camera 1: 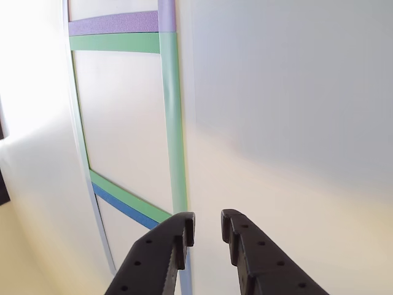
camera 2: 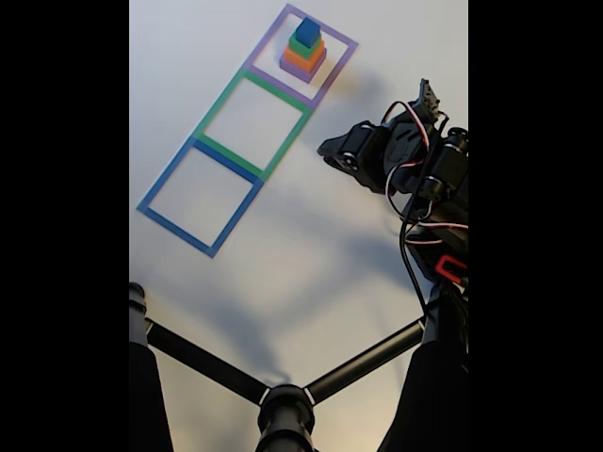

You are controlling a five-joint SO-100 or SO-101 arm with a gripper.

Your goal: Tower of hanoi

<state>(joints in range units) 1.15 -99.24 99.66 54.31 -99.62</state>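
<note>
Tower stacked, claw empty and well apart from it.

The tower of hanoi (camera 2: 303, 52) stands on the tabletop (camera 2: 311, 254) inside the purple tape square (camera 2: 342, 40), blue cube on top, then green, orange and the purple slab. The claw (camera 1: 207, 230) hovers with jaws slightly parted, gripping nothing, beside the green tape square (camera 1: 174, 123).

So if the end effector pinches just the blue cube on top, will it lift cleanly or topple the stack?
Probably cleanly: the blue cube sits loose atop the green cube, looks small and light. A sideways nudge might shift the stack.
</note>
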